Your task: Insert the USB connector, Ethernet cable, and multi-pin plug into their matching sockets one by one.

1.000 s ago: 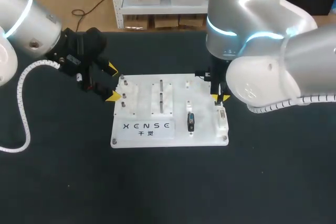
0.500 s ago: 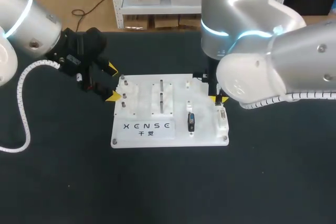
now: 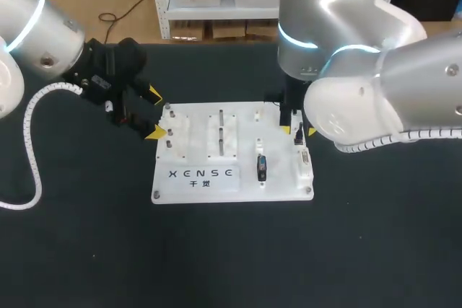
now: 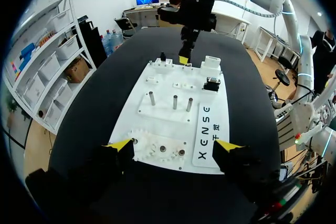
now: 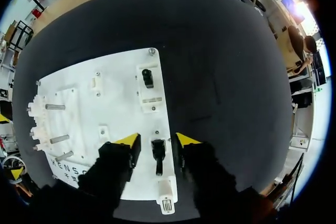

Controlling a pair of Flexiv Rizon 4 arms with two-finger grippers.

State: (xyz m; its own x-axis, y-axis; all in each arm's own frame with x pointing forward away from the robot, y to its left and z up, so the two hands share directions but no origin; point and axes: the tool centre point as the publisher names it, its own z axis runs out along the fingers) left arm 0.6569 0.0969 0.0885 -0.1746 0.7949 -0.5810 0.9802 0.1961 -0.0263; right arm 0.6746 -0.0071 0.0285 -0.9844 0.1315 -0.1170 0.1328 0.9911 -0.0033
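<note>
**Work surface.** A white board (image 3: 245, 185) lies flat on the dark table (image 3: 86, 236), with printed lettering along its near left edge. A toothed block (image 4: 160, 150) sits at the board's left end. Three upright metal pegs (image 4: 175, 102) stand in a row just right of it.

**Right gripper** (image 5: 158, 140). It is positioned over the far right part of the board, pointing down. Its fingers are released. A black plug (image 5: 157, 153) sits between them on the board's right strip, and bare white board shows on both sides of it, so neither finger touches it. Whether this plug is fully seated cannot be told.

**Other connectors.**
- A second black plug (image 5: 148, 77) rests in a white holder further back on the same right strip, near the far right corner.
- A white block (image 5: 166, 192) with a slotted face sits at the near end of that strip, just nearer than the gripper.
- A third black plug (image 3: 262, 167) stands in a holder toward the near side, between the pegs and the right strip.
- Which item is the USB, the Ethernet or the multi-pin part cannot be determined from these views.

**Left gripper** (image 3: 155, 113). It is at the board's left edge with its fingers spread wide. The tips stand at either end of the toothed block and grasp nothing.
</note>
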